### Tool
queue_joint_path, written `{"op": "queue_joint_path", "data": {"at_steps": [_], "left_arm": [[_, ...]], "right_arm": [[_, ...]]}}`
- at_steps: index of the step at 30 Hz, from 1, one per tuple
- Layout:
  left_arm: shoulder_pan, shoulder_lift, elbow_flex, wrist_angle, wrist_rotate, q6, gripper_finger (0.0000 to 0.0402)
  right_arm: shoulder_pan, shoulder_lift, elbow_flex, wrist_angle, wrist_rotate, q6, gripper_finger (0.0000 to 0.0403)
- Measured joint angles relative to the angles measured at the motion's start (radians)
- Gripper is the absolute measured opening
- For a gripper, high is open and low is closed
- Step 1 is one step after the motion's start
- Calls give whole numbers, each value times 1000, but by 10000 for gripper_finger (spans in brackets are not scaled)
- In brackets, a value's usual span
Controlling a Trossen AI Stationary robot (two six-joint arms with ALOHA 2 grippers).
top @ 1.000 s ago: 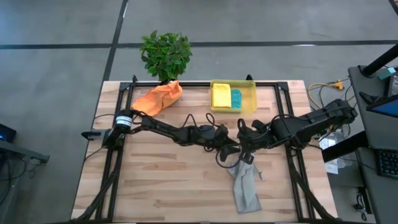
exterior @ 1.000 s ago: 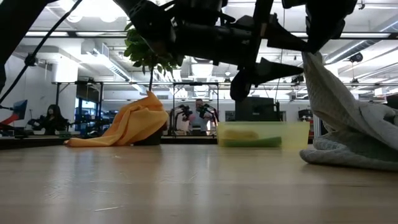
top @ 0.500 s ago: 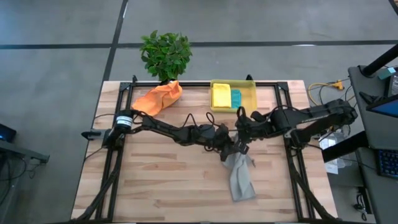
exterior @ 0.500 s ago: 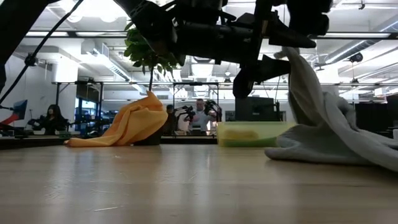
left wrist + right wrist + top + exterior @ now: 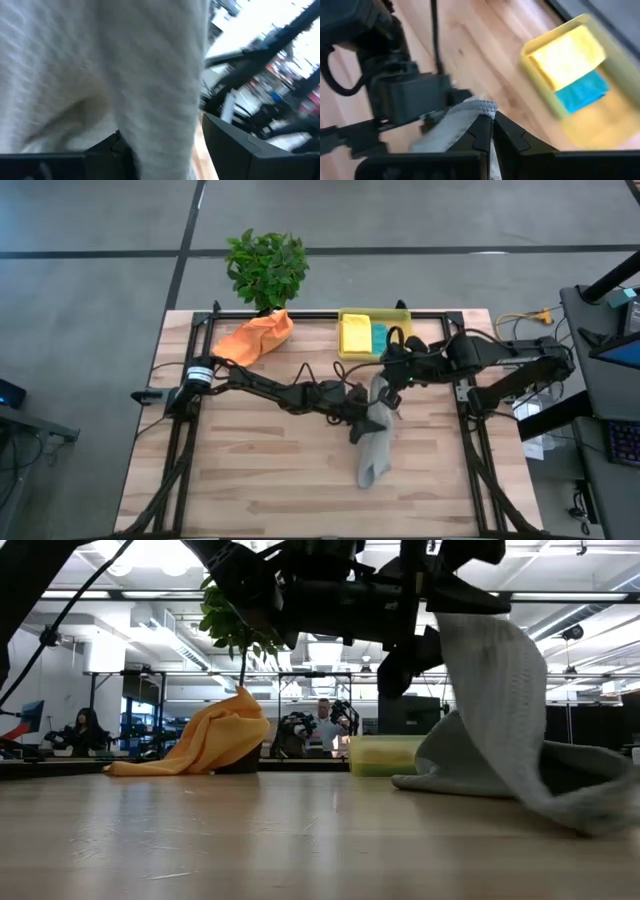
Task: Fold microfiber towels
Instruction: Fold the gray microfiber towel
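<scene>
A light grey towel (image 5: pixel 372 442) hangs from my right gripper (image 5: pixel 386 380), which is shut on it above the table's middle. My left gripper (image 5: pixel 368 418) reaches in level from the left. It stands open, with the hanging cloth (image 5: pixel 150 75) between and in front of its fingers. An orange towel (image 5: pixel 256 336) lies heaped at the far left, against the plant pot. A yellow towel (image 5: pixel 355 335) and a teal towel (image 5: pixel 380 337) lie folded in the yellow bin (image 5: pixel 402 350). My right gripper pinches the grey towel's hemmed edge (image 5: pixel 481 105) between its two fingers, which slant down from the table's far right. The towel hangs below them, and its lower end (image 5: pixel 367 474) lies crumpled on the table. My left gripper: I cannot tell whether the cloth touches its fingers.
A potted plant (image 5: pixel 266 268) stands at the far edge, left of the bin. Black frame rails (image 5: pixel 470 440) run along the table's sides and back. Bare wood (image 5: pixel 260 470) lies near and to the left of the towel.
My right gripper has gone up and toward the far edge and the left, still shut on the grey towel. The towel's top has been drawn up with it, so it hangs longer. Its lower end has slid left along the table.
</scene>
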Motion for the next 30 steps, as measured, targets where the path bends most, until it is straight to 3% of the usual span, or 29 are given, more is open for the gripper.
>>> {"op": "queue_joint_path", "data": {"at_steps": [13,22,27,30], "left_arm": [[13,-2,-13,7,442,41,173],[103,-6,-35,-14,696,-124,173],[143,-50,-42,-171,706,-92,171],[153,-105,-51,-389,576,41,154]], "right_arm": [[-20,-43,54,-82,7,-208,8],[-21,-99,48,-82,7,-242,8],[-20,-128,25,-81,6,-207,8],[-5,-145,0,-77,7,-167,8]]}}
